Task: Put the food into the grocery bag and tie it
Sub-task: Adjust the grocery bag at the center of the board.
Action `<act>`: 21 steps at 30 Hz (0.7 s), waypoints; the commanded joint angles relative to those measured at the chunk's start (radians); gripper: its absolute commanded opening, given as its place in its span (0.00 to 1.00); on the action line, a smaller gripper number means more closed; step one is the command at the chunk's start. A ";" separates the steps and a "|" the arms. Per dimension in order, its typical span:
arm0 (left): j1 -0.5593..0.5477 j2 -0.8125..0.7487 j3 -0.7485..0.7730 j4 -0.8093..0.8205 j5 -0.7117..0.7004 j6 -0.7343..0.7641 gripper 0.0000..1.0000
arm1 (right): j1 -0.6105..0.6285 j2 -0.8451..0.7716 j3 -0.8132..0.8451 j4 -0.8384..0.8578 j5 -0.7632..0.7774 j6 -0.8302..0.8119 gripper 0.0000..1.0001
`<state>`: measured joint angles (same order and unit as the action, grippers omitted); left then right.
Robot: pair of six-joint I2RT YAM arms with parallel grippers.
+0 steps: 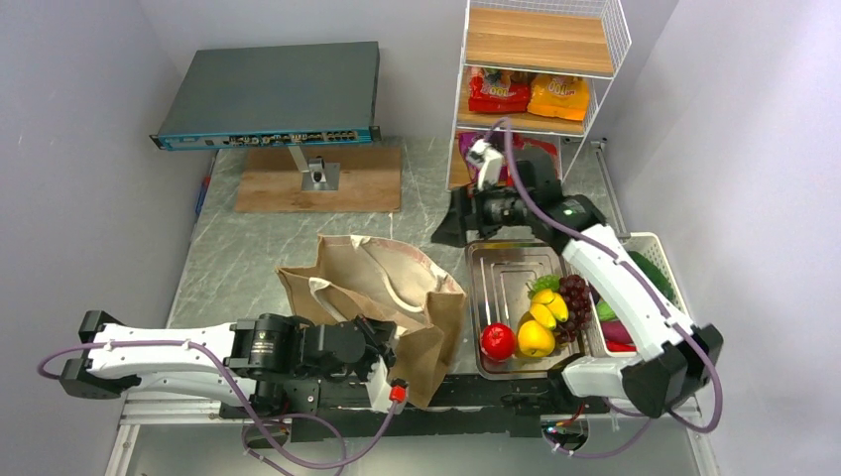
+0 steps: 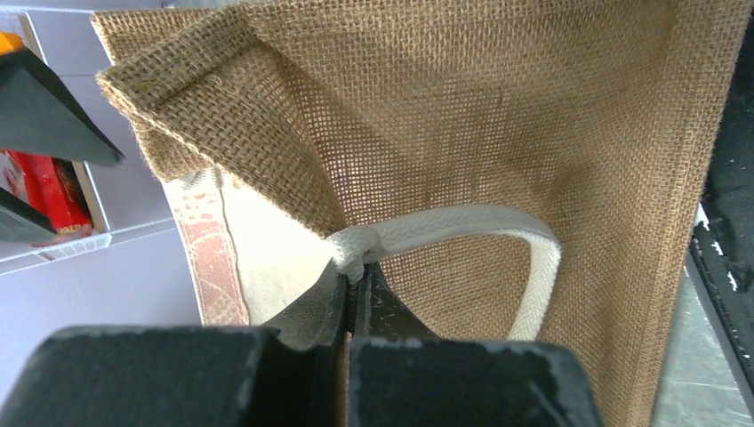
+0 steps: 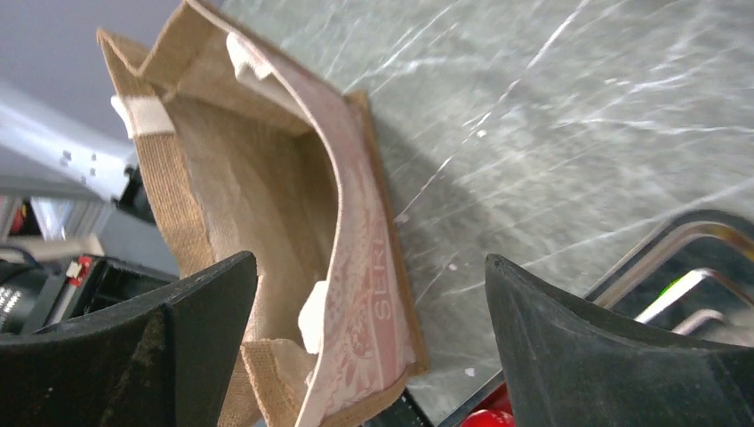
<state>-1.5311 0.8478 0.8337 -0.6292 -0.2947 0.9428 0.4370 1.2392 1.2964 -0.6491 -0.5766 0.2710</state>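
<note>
The brown grocery bag [image 1: 377,288] stands open mid-table, with cream handles. My left gripper [image 1: 387,347] is at the bag's near side, shut on one white handle [image 2: 462,222]; in the left wrist view the jaws [image 2: 360,280] pinch the handle's end against the woven wall [image 2: 489,116]. My right gripper [image 1: 451,226] hovers open beyond the bag, empty, and it frames the bag's mouth [image 3: 240,178] between wide-spread fingers [image 3: 371,260]. Food lies in a metal tray [image 1: 501,268]: a red apple [image 1: 498,341], yellow fruit [image 1: 536,337] and dark grapes [image 1: 573,294]. Red [image 1: 499,91] and orange [image 1: 558,97] snack packets sit on the shelf.
A white basket [image 1: 660,248] with green vegetables [image 1: 650,273] stands right of the tray. A wire shelf rack [image 1: 540,40] is at the back right. A grey electronics box [image 1: 273,94] on a stand sits over a wooden board [image 1: 317,178] at the back left.
</note>
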 commanded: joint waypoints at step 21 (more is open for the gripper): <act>-0.086 -0.002 -0.034 -0.038 -0.141 -0.245 0.00 | 0.277 0.321 0.117 0.052 0.038 -0.067 0.46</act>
<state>-1.6009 0.8589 0.8181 -0.6228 -0.3904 0.7612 0.6930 1.5784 1.3979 -0.6388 -0.5503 0.2066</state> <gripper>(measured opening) 0.025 0.541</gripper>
